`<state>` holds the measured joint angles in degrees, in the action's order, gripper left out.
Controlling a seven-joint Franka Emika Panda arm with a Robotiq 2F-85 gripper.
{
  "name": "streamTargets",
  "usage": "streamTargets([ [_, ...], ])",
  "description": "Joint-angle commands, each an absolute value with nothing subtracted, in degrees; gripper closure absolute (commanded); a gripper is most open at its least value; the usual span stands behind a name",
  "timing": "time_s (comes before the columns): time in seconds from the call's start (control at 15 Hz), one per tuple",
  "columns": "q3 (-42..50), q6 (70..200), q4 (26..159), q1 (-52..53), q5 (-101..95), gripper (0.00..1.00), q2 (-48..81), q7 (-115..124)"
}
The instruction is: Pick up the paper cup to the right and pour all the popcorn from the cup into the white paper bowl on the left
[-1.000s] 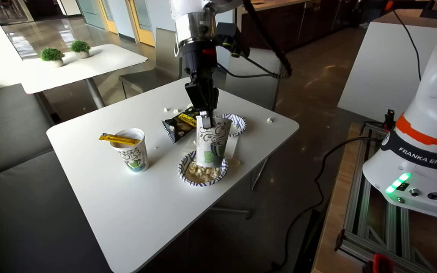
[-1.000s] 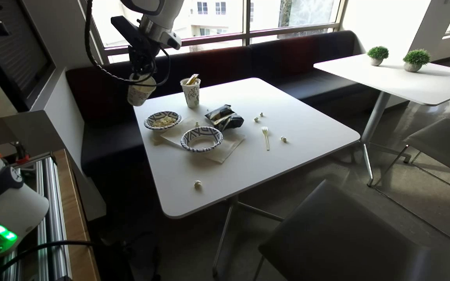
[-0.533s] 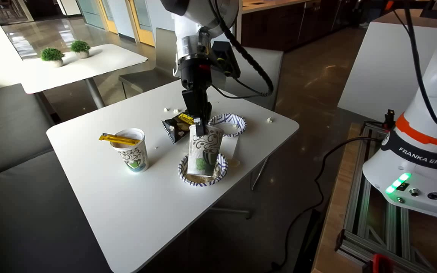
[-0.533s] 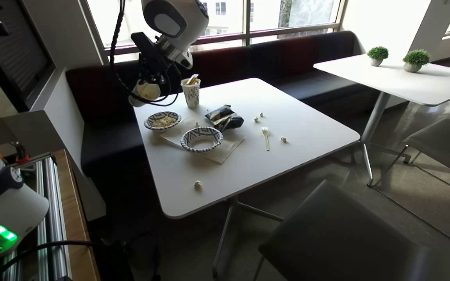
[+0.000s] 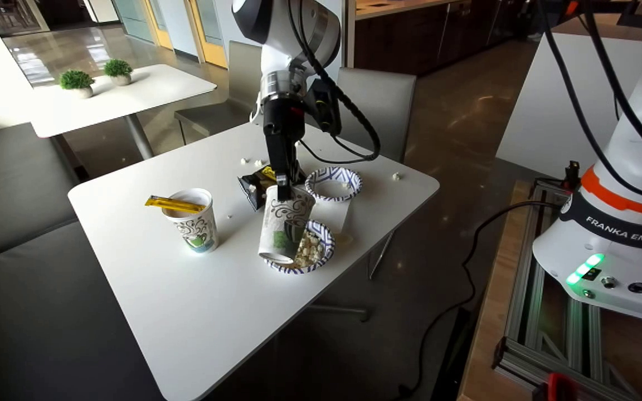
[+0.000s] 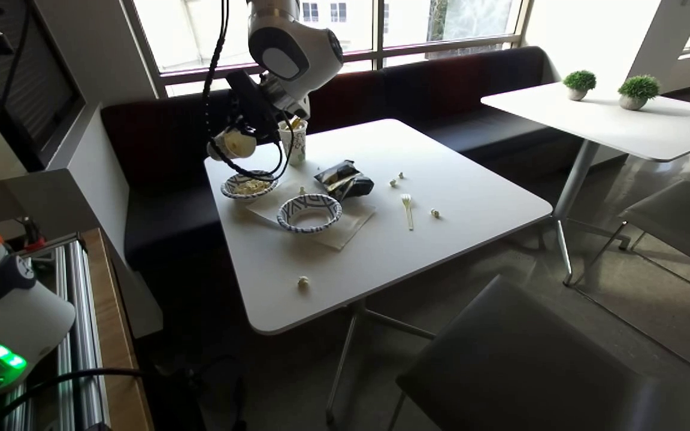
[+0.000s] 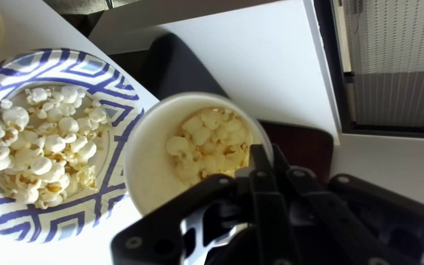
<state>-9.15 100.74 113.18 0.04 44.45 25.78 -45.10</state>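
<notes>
In an exterior view the gripper reaches down to a patterned paper cup, one dark fingertip against the outside of its wall by the rim; the gap between the fingers cannot be told from here. The paper cup is tilted, its base toward the near left, and covers the left part of a bowl with popcorn in it. To the left a second cup stands upright on the table, a yellow packet resting across its mouth. Toward the far right sits another bowl. In an exterior view the paper cup is held up at the far left, near the bowl with popcorn, its mouth facing the near right; the fingertips are hard to make out. A snack bag lies to the right, and a fork farther right. In the wrist view the fingers are close together, clamped on the paper cup's wall at the right of its rim, one inside and one outside. Popcorn lies inside the paper cup, with bare wall at the left. The bowl with popcorn is below and to the left, its right edge partly hidden.
</notes>
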Motion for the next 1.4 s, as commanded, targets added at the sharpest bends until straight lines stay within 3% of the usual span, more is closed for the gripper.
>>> streamTargets([
  [0.0, -8.6, 99.4, 112.5, 0.1, 44.7, 0.96, 26.5, -47.1],
  [0.6, -9.0, 95.1, 110.5, -2.4, 49.8, 0.99, 29.0, -51.6],
  [1.33, -5.7, 78.8, 108.8, -5.7, 60.4, 0.99, 34.5, -60.5],
])
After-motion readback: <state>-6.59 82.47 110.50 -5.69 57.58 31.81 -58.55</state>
